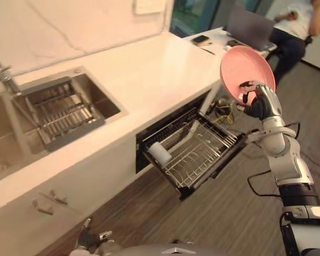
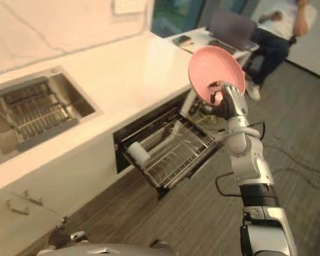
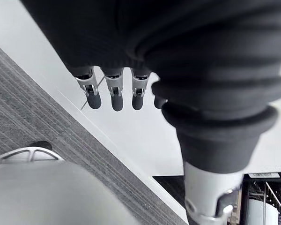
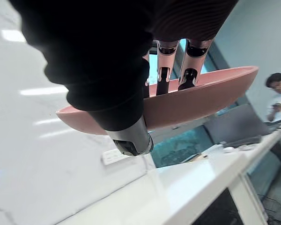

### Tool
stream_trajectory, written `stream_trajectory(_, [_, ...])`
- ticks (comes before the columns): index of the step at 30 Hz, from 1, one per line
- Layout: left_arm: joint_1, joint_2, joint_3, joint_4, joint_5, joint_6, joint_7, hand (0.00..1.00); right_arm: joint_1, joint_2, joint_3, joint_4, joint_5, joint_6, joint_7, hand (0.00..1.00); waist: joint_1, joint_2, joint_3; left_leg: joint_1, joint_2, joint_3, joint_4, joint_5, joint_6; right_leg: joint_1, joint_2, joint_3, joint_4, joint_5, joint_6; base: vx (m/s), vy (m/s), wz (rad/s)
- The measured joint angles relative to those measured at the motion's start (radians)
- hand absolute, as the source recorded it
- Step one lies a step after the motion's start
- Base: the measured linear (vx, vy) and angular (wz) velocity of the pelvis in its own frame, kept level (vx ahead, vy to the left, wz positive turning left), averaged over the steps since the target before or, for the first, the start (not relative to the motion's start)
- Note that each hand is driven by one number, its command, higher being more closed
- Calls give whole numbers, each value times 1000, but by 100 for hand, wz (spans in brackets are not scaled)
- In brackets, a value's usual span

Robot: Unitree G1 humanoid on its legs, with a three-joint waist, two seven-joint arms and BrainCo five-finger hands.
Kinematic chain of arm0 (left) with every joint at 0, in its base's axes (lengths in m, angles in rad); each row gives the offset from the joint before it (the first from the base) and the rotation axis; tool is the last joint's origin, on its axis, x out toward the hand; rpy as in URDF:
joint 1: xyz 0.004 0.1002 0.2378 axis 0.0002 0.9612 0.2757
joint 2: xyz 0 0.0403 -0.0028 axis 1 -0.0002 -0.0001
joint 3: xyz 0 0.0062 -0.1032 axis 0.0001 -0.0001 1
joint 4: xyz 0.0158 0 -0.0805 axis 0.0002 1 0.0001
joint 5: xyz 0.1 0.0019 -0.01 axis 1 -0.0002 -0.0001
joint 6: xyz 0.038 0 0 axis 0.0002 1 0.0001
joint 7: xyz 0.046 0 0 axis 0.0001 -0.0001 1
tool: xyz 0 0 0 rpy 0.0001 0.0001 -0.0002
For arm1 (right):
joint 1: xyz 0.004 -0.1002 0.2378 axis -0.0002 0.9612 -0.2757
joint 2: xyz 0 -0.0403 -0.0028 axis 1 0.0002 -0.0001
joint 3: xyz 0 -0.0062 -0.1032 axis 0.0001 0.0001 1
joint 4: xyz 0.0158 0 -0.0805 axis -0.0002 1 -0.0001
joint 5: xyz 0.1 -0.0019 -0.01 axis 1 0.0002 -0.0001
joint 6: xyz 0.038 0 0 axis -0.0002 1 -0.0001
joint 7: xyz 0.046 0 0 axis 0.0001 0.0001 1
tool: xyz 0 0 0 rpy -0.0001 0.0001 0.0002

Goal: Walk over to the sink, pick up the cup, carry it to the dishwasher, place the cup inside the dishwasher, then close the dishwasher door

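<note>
My right hand (image 1: 258, 102) is raised beside the counter's end, above the open dishwasher, and is shut on the rim of a pink shallow plate (image 1: 246, 70). In the right wrist view its fingers (image 4: 162, 70) curl over the plate (image 4: 196, 101) and the thumb lies beneath. The dishwasher's wire rack (image 1: 205, 154) is pulled out under the counter. A white cup (image 1: 161, 153) lies on its side at the rack's left end. My left hand (image 1: 90, 240) hangs low by the cabinet front, its fingers (image 3: 113, 91) straight and holding nothing.
A steel sink (image 1: 58, 112) with a wire basket and a faucet (image 1: 2, 72) is set into the white counter (image 1: 154, 69) to the left. A person (image 1: 293, 32) sits at a desk with a laptop (image 1: 248, 26) at the back right. Wood floor lies in front.
</note>
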Motion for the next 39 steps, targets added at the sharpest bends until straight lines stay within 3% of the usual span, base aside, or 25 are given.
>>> stream_trajectory(5, [-4, 4, 2, 0, 8, -1, -1, 0, 23, -14, -15, 0, 8, 3, 56, 100, 3, -3, 1, -27, -1, -23, 0, 11, 0, -10, 11, -6, -12, 12, 3, 15, -35, 7])
stream_trajectory(11, [-24, 17, 6, 2, 17, -10, 10, 0, -7, -9, 1, 62, 8, -29, 98, 100, 33, -17, 22, -116, -49, -57, 1, 21, 25, -74, -31, -15, -17, 39, 14, 2, 64, 18])
stream_trajectory(16, [-78, 18, 8, 0, 14, -35, 10, 0, -125, -10, 17, 148, 9, -24, 88, 100, 37, 3, 110, -202, -74, -80, 1, 35, 52, -144, -53, -28, -19, 69, 11, -44, 60, 12])
stream_trajectory(25, [-131, 23, 4, -49, -10, -78, 36, 0, -242, -13, 49, 186, 41, 49, 4, 100, 32, 41, 251, -278, -94, -78, 1, 50, 72, -234, -68, -3, -22, 104, -9, -21, 35, -4])
stream_trajectory(34, [-179, 42, -44, -122, -45, -71, 37, 0, -262, -30, 48, 186, 61, 77, -26, 100, 25, 89, 338, -320, -108, -84, 8, 47, 80, -280, -83, 10, -11, 113, -10, 2, 31, -1])
stream_trajectory(39, [-204, 43, -96, -141, -81, -46, 36, 0, -380, -85, 98, 275, 98, 94, -17, 100, 27, 123, 362, -378, -121, -112, 25, 49, 88, -345, -107, 27, 20, 113, -10, -3, 39, 1])
